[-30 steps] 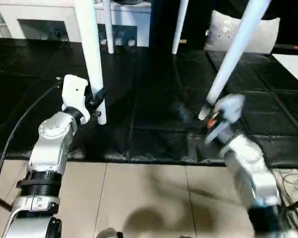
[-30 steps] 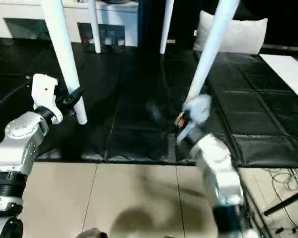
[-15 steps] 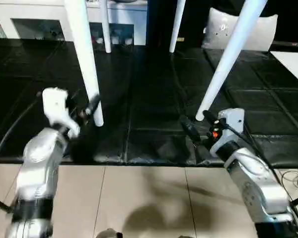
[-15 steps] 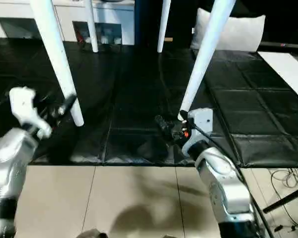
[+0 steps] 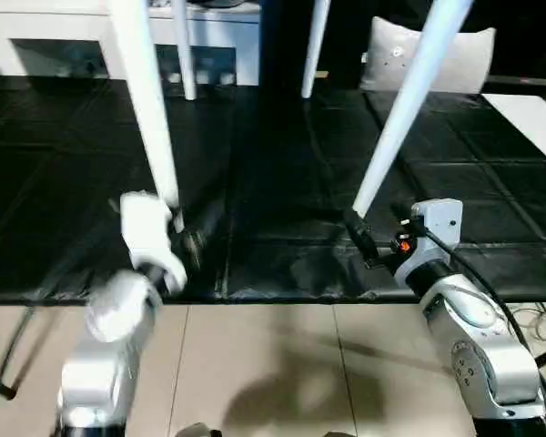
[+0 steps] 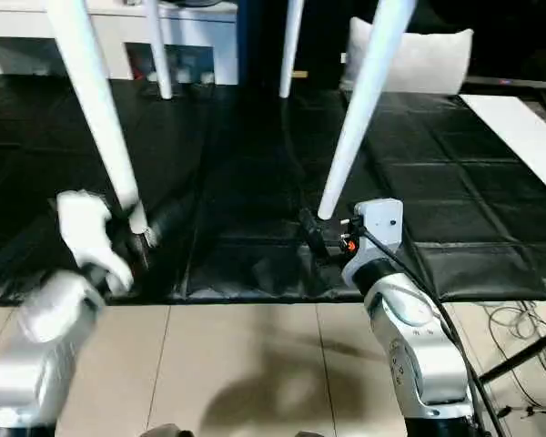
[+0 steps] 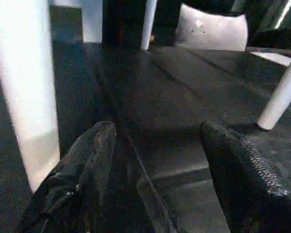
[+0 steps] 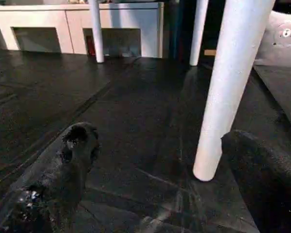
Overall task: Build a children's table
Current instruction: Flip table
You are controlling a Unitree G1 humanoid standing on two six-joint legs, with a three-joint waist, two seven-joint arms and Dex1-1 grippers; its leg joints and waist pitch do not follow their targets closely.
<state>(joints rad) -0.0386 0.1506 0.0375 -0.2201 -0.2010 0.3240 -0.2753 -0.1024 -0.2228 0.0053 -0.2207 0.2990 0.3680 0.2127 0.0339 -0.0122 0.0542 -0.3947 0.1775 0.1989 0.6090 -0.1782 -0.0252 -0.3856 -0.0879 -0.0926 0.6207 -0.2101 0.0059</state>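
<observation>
Just ahead, leg (image 8: 231, 82) (upright), right tool (image 8: 155, 179)

The 2 eye views look forward and down from the robot's head over both forearms, onto the black mat (image 5: 282, 137) and near tiled floor (image 5: 282, 364); they share almost the whole scene; each wrist view sits low, close to the mat, facing the far white cabinet (image 8: 53, 24); the left wrist view has the near left leg (image 7: 24, 82) beside it; the right wrist view the near right leg (image 8: 228, 82); both share the pillow (image 7: 211, 31).
</observation>
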